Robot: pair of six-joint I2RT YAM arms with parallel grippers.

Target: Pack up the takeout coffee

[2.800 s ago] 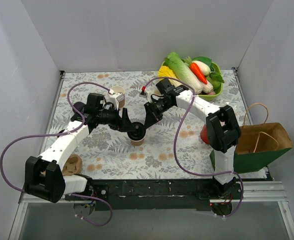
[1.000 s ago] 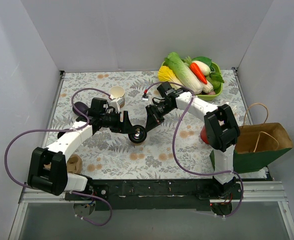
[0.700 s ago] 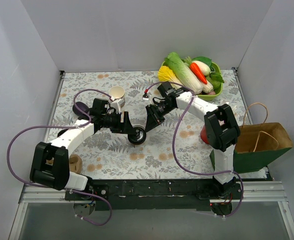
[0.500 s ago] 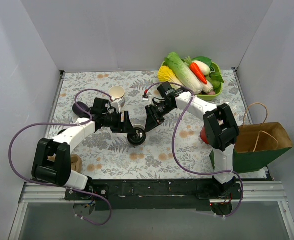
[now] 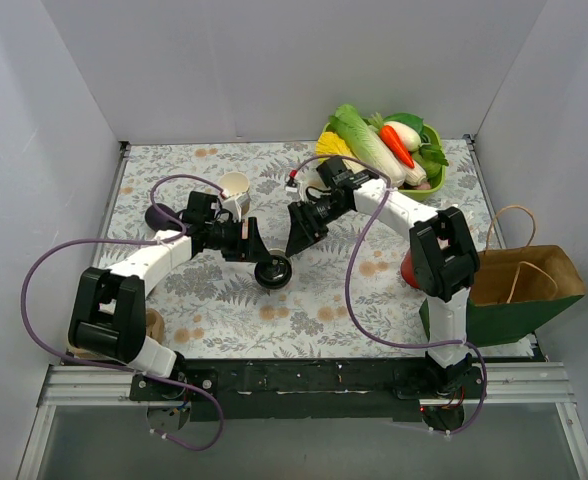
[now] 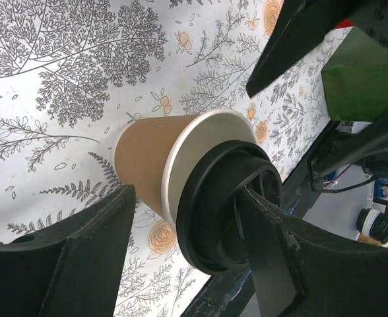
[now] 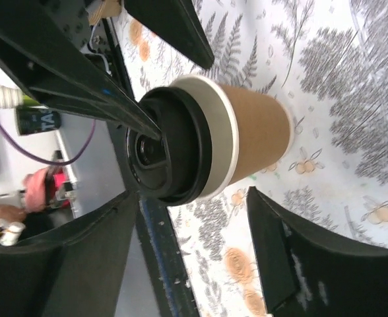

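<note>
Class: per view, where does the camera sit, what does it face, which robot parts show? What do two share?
Top external: high behind the robot, looking down at the floral table; left gripper, right gripper show.
Left wrist: on left arm, facing the small tan paper cup with black lid; own fingers show.
Right wrist: other side, same cup, own fingers.
Shared: the cup.
</note>
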